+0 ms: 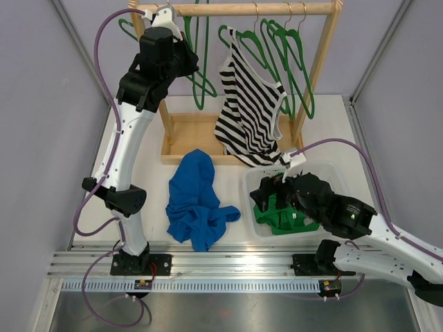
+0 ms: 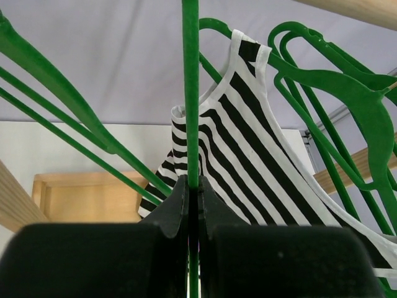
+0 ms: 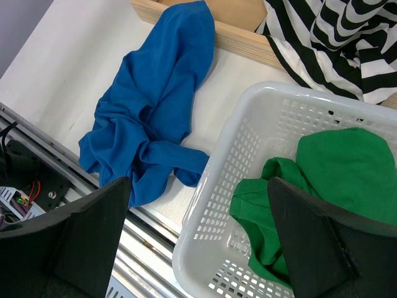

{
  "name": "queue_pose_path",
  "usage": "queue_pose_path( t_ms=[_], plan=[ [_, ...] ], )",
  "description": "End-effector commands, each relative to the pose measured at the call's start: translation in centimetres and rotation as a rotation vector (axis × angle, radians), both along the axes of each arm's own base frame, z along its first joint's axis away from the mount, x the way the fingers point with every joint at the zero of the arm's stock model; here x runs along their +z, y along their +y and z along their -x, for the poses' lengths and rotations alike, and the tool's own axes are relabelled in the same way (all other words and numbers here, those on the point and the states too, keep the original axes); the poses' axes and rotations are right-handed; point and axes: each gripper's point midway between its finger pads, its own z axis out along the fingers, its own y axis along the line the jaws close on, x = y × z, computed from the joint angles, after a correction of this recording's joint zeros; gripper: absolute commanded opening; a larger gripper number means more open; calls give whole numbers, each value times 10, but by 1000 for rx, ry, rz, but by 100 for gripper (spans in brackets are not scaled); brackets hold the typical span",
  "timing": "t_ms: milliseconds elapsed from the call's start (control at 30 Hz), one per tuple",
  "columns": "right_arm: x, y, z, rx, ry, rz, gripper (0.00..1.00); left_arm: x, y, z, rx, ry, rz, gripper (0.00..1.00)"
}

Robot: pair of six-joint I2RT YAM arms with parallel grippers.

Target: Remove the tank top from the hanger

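Observation:
The black-and-white striped tank top (image 1: 249, 111) hangs on a green hanger from the wooden rail (image 1: 256, 9). It also shows in the left wrist view (image 2: 248, 143), and its hem shows in the right wrist view (image 3: 335, 37). My left gripper (image 1: 192, 63) is up at the rail, left of the tank top. In its own view (image 2: 193, 186) it is shut on the thin bar of a green hanger (image 2: 190, 93), with the tank top behind it. My right gripper (image 1: 266, 190) is open and empty over the left rim of the white basket (image 3: 211, 236).
A green garment (image 3: 335, 167) lies in the basket (image 1: 332, 166). A blue garment (image 1: 197, 200) lies crumpled on the table, draped over the rack's wooden base (image 1: 187, 138). Several empty green hangers (image 1: 294, 62) hang right of the tank top.

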Motion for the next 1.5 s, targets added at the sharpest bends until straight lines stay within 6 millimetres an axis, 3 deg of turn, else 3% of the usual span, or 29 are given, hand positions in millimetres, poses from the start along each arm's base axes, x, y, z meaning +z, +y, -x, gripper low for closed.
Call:
queue_pose_path(
  t_ms=[0,300,467,700,867,1033,1133,1333,1400,1467],
  plan=[
    [8,1,3,9,-11,-49,100,17,-9,-7,-50,-52,52,0],
    [6,-5,7,10,-11,-61,99,-30,-3,-20,-59,63,-56,0],
    [4,-6,7,6,-10,-60,100,-46,-9,-17,-115,106,-90,0],
    [-2,-1,8,18,2,-62,99,-55,-4,2,-143,159,-138,0],
    [-3,0,9,22,3,-73,99,-51,12,20,-114,178,-171,3],
    [-1,0,10,29,3,-78,100,-48,22,25,-100,186,-170,11],
    [-1,-1,11,25,5,-81,100,-58,23,29,-108,220,-186,16],
    [0,-2,11,25,4,-89,100,-79,22,25,-132,285,-213,15],
    [1,-2,11,24,3,-90,99,-77,21,26,-132,280,-208,16],
    [1,-3,12,23,4,-91,99,-73,22,30,-127,274,-199,25]
  ],
)
